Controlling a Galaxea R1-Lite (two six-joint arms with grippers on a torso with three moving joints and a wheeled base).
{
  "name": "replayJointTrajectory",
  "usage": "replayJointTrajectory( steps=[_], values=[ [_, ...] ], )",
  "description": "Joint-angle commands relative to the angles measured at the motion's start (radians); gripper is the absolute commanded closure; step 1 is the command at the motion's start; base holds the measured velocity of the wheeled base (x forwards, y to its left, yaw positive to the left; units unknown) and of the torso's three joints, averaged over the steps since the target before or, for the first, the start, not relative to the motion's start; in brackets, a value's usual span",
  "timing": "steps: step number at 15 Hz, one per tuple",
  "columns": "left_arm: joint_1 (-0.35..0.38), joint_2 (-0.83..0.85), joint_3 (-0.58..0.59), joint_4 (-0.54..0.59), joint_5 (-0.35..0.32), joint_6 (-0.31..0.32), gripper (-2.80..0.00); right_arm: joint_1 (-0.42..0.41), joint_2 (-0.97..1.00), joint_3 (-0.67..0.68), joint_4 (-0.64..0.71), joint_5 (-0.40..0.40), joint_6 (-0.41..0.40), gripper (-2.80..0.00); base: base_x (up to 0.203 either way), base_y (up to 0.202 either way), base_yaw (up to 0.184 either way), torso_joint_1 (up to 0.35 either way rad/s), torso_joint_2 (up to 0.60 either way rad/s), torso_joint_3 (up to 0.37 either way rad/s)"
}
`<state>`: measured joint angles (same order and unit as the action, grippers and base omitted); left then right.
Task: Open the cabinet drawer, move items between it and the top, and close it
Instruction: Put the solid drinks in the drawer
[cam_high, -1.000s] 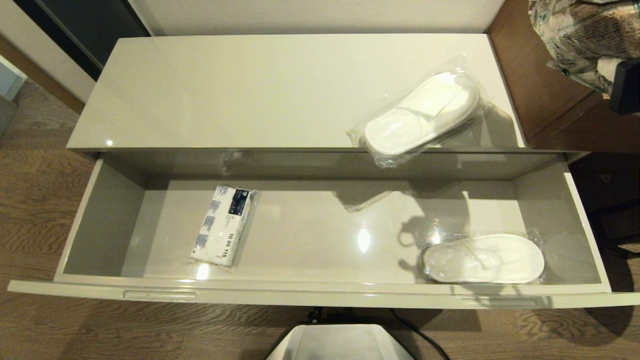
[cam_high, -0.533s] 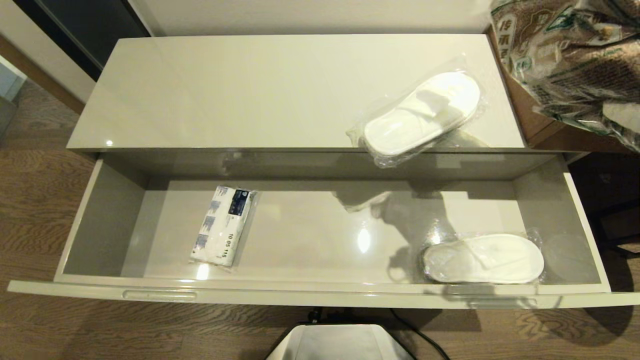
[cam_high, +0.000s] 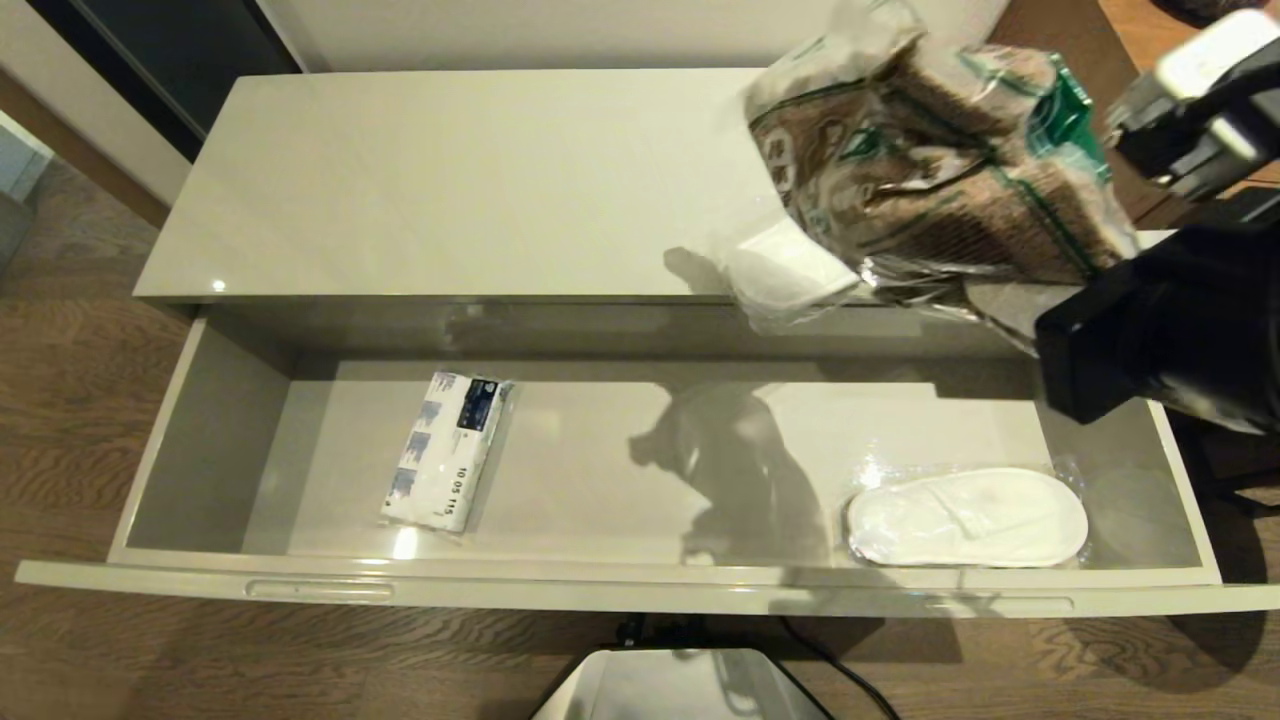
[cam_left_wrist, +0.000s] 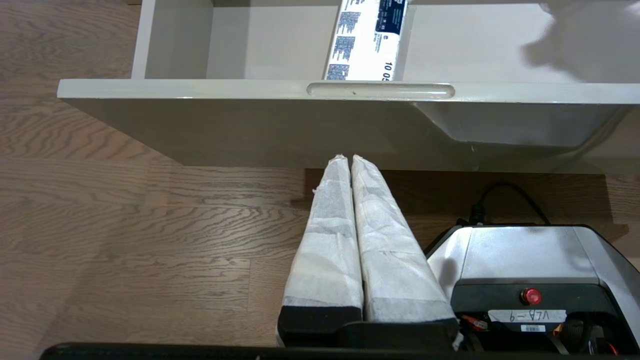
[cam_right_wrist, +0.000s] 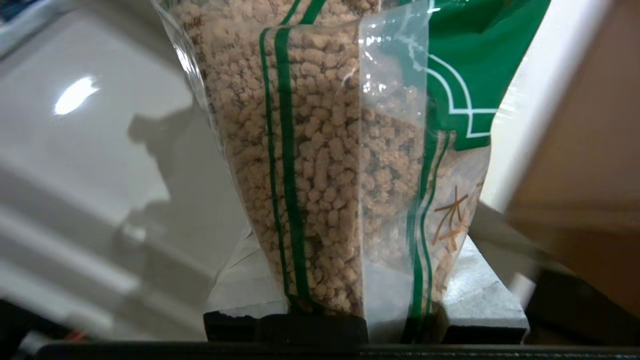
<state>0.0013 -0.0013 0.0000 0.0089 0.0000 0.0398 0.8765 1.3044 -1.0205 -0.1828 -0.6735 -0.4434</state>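
One crinkly clear packet (cam_high: 940, 190) of brown pellets, green-banded, pinched between right gripper (cam_right_wrist: 365, 310) fingers; left gripper (cam_left_wrist: 350, 165) fingers pressed together.

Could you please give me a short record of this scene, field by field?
drawer: open
in drawer: tissue pack on the left, bagged slippers on the right
cabinet top: second slippers bag, partly hidden behind the packet
right gripper: shut on brown-and-green packet, held in the air over the top's right end
left gripper: shut, parked below the drawer front
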Motion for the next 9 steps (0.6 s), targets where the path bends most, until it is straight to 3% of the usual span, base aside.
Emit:
replayJointTrajectory(
  steps=[1, 9],
  values=[
    [0.0, 0.001, 0.0, 0.0, 0.0, 0.0, 0.0, 0.081, 0.097, -0.015, 0.0, -0.009, -0.003, 0.0, 0.0, 0.0, 0.0, 0.0, 0.0, 0.0],
    [0.0, 0.0, 0.0, 0.0, 0.0, 0.0, 0.0, 0.135, 0.304, -0.027, -0.038, -0.001, 0.005, 0.0, 0.0, 0.0, 0.0, 0.0, 0.0, 0.0]
  ],
)
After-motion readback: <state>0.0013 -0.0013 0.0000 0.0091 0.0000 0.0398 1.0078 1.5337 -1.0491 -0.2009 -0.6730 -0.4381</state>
